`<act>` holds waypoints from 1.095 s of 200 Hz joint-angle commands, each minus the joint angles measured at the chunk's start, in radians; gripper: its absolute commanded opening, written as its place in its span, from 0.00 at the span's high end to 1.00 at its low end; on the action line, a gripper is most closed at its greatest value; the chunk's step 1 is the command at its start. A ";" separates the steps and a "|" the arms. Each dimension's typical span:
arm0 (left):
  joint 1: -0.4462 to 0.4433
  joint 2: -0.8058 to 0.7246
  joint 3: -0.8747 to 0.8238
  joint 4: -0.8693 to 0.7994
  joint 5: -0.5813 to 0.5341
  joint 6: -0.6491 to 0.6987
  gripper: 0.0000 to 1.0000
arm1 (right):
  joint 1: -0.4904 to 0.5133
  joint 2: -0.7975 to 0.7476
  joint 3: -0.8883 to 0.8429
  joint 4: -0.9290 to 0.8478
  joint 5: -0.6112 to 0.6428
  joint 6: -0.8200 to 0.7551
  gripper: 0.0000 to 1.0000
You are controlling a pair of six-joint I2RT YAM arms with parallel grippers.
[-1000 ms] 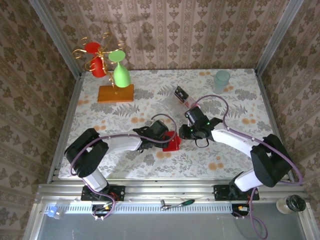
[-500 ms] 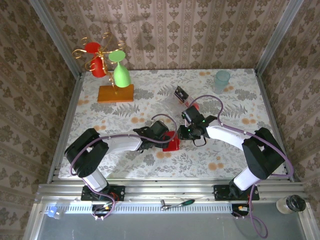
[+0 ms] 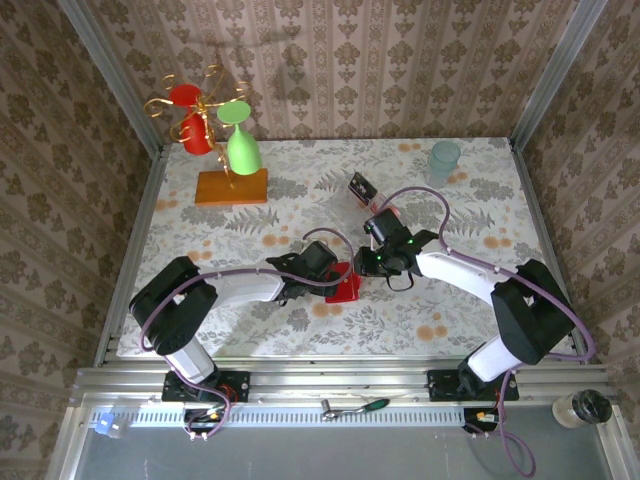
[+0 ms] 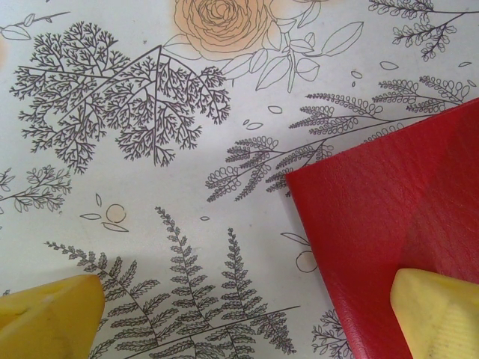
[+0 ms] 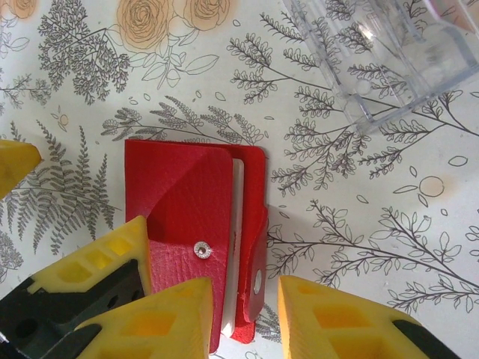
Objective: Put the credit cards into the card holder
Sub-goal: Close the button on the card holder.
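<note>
Card holder lies open and flat on the table, directly under and just ahead of the right hand. Its red flap is folded back, and a pale pocket slit shows beside the snap. The slit and the fold run lengthwise straight away from that hand's fingertips, so the long axis points forward out of the gap between them. The right hand's fingers are apart, with the holder's snap-tab edge between them and not pinched. Whether the pale strip in the slit is a card or only the lining cannot be told.

The left hand comes in from the opposite side, also spread wide. One fingertip rests on the red cover, seemingly pinning it, and the other sits off on bare cloth.

The credit cards are beyond the right hand: the black card stands in a clear plastic tray, just past the holder's far corner. The right hand is much the nearer to them, so it looks the better placed to fetch a card.

The table has a smooth floral print, on which the thin holder could slide if not held down. A pale cup sits well beyond the right hand and a goblet stand well beyond the left. Patterned walls close the table in.
</note>
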 commanded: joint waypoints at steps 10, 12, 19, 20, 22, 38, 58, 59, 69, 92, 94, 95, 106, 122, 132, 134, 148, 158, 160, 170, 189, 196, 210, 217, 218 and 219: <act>-0.005 0.042 0.004 -0.058 -0.020 0.019 0.00 | 0.003 0.047 0.028 -0.010 -0.010 -0.016 0.70; -0.004 0.043 0.004 -0.057 -0.019 0.020 0.00 | 0.004 0.049 0.028 -0.010 -0.010 -0.016 0.70; -0.004 0.044 0.005 -0.058 -0.019 0.020 0.00 | 0.002 0.057 0.028 -0.009 -0.010 -0.017 0.70; -0.004 0.043 0.006 -0.058 -0.018 0.020 0.00 | 0.003 0.057 0.028 -0.010 -0.010 -0.018 0.70; -0.003 0.043 0.007 -0.059 -0.019 0.021 0.00 | 0.003 0.060 0.028 -0.009 -0.010 -0.019 0.70; -0.003 0.044 0.010 -0.060 -0.020 0.023 0.00 | 0.003 0.070 0.028 -0.009 -0.011 -0.022 0.71; -0.003 0.043 0.015 -0.064 -0.021 0.024 0.00 | 0.002 0.070 0.022 -0.005 -0.006 -0.021 0.76; -0.004 0.044 0.014 -0.064 -0.021 0.024 0.00 | 0.002 0.070 0.022 -0.005 -0.006 -0.021 0.77; -0.003 0.043 0.017 -0.065 -0.021 0.025 0.00 | 0.002 0.067 0.022 -0.004 -0.006 -0.021 0.79; -0.003 0.043 0.019 -0.067 -0.023 0.027 0.00 | 0.001 0.061 0.023 -0.006 -0.004 -0.021 0.85; -0.003 0.044 0.019 -0.066 -0.022 0.028 0.00 | 0.001 0.062 0.024 -0.006 -0.004 -0.021 0.85; -0.003 0.043 0.019 -0.067 -0.022 0.028 0.00 | 0.001 0.061 0.024 -0.005 -0.004 -0.021 0.85; -0.004 0.043 0.018 -0.065 -0.023 0.028 0.00 | 0.001 0.061 0.026 -0.006 -0.006 -0.021 0.90; -0.004 0.043 0.015 -0.066 -0.022 0.028 0.00 | -0.001 0.061 0.028 -0.002 -0.017 -0.022 0.97; -0.004 0.043 0.015 -0.067 -0.023 0.028 0.00 | -0.001 0.062 0.026 0.008 -0.033 -0.019 1.00; -0.004 0.043 0.016 -0.066 -0.023 0.027 0.00 | -0.001 0.062 0.026 0.010 -0.037 -0.018 1.00; -0.004 0.042 0.015 -0.064 -0.021 0.025 0.00 | -0.004 0.060 0.017 0.047 -0.084 -0.010 1.00; -0.004 0.042 0.014 -0.062 -0.021 0.023 0.00 | -0.006 0.061 0.011 0.077 -0.122 0.002 1.00; -0.003 0.041 0.014 -0.061 -0.021 0.023 0.00 | -0.006 0.062 0.011 0.081 -0.128 0.004 1.00; -0.004 0.040 0.012 -0.059 -0.022 0.023 0.00 | -0.006 0.069 0.012 0.100 -0.159 0.012 1.00; -0.004 0.039 0.011 -0.058 -0.021 0.024 0.00 | -0.006 0.090 0.010 0.140 -0.208 0.036 1.00; -0.004 0.038 0.011 -0.057 -0.021 0.023 0.00 | -0.006 0.101 0.009 0.157 -0.222 0.047 1.00; -0.003 0.039 0.007 -0.056 -0.022 0.022 0.00 | -0.003 0.118 0.009 0.176 -0.235 0.060 1.00; -0.004 0.038 0.007 -0.057 -0.023 0.022 0.00 | -0.001 0.127 0.008 0.183 -0.240 0.063 1.00; -0.004 0.038 0.006 -0.056 -0.024 0.020 0.00 | -0.001 0.127 0.008 0.185 -0.240 0.064 1.00; -0.005 0.037 0.006 -0.056 -0.023 0.019 0.00 | 0.000 0.129 0.007 0.185 -0.241 0.065 1.00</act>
